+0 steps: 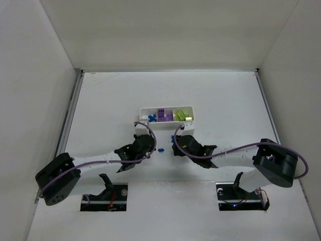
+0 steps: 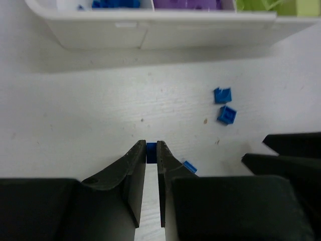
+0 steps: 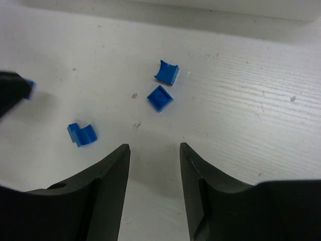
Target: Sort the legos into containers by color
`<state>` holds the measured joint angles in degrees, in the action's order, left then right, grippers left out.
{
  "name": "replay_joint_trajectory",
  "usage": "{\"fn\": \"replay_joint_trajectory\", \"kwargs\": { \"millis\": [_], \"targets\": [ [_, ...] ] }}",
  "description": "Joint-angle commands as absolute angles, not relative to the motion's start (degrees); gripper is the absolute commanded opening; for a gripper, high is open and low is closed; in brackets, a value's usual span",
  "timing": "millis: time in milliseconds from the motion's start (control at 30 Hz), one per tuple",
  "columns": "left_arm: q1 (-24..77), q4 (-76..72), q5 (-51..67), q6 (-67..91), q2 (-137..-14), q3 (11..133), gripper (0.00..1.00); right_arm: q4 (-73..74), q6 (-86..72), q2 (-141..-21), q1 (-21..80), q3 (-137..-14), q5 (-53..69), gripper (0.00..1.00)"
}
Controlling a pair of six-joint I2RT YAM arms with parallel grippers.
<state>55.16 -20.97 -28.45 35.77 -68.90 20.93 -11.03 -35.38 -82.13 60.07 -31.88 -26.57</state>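
Pinching a tiny blue brick (image 2: 151,149) between its tips, the left gripper (image 2: 151,145) has its jaws drawn narrow, with just the brick filling the gap. The right wrist camera also shows a bit of the brick at its left edge. Just outside its right finger lies a second blue piece (image 2: 189,166), partly hidden by that finger. Further ahead and to the right of these jaws sit a curved blue piece (image 2: 222,95) and a square blue plate (image 2: 226,115), close together but apart.

The right gripper (image 3: 154,147) has its jaws wide, with bare table (image 3: 251,100) between them. Its camera shows the same curved and square pieces just ahead of the gap. It also shows a notched blue piece (image 3: 82,134) ahead and to the left. Whether that is the one beside the left finger cannot be told.

Ahead of both pairs of jaws stands the white tray (image 2: 150,31). The left wrist view catches blue, purple and green bricks over its near wall, while the right wrist view shows only a strip of that wall. From overhead, all three compartments read blue, purple and green from left to right. Both grippers sit low just short of the tray, too small there to judge their jaws.
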Motion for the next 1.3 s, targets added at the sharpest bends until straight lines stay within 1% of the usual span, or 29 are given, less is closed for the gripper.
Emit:
{"fn": "replay_joint_trajectory", "kwargs": {
  "millis": [0, 133, 300, 500, 633, 833, 1033, 1267],
  "targets": [
    [52.08, -18.2, -28.57, 33.23, -64.87, 25.22, 0.12, -14.94, -34.81, -82.27, 60.69, -33.75, -27.25, 0.54],
    [46.03, -18.1, -25.85, 30.85, -64.68, 28.73, 0.13, -15.12, -33.84, -82.18, 60.69, -33.93, -27.42, 0.55],
    [37.85, -22.22, -20.93, 30.59, -72.32, 33.3, 0.13, -15.21, -33.75, -81.47, 60.69, -32.78, -27.51, 0.55],
    [34.67, -25.84, -20.04, 30.06, -80.85, 39.19, 0.13, -15.03, -33.05, -82.26, 59.9, -33.39, -27.51, 0.55],
    [37.12, -25.23, -20.3, 28.92, -80.08, 39.82, 0.13, -14.94, -33.05, -82.0, 59.81, -33.66, -28.3, 0.55],
    [43.54, -24.08, -24.34, 28.91, -75.68, 32.44, 0.15, -14.59, -32.78, -83.4, 58.84, -34.54, -27.95, 0.53],
    [47.24, -24.96, -27.95, 31.9, -72.07, 25.67, 0.21, -13.71, -32.34, -88.24, 58.05, -37.88, -28.12, 0.52],
    [49.0, -26.72, -27.78, 34.27, -68.65, 20.57, 0.27, -11.43, -32.78, -92.63, 57.79, -41.22, -30.32, 0.47]
  ]
}}
